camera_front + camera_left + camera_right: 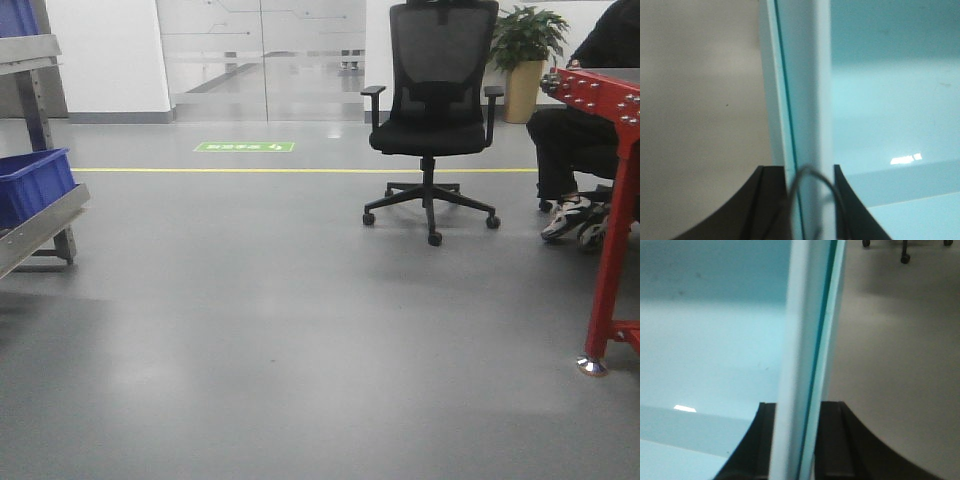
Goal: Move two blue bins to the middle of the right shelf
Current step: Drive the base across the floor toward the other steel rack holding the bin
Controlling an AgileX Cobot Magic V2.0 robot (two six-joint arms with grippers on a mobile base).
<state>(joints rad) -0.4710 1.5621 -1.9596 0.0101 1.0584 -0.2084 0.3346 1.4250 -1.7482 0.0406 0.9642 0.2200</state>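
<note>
left gripper [799,172]: nearly closed, clamping the rim wall of the pale sky-blue rectangular plastic bins [880,100], two nested layers between its fingers | right gripper [801,407]: pinching the opposite rim likewise | bin interior inboard of each gripper | grey floor [900,340] outboard | black chair casters [905,259] far ahead of right gripper

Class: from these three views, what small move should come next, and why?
Probably turn the base rightward. The left gripper and right gripper each clamp a wall of the pale blue bin, so it seems held, while the front view faces bare floor, with no shelf straight ahead.
</note>
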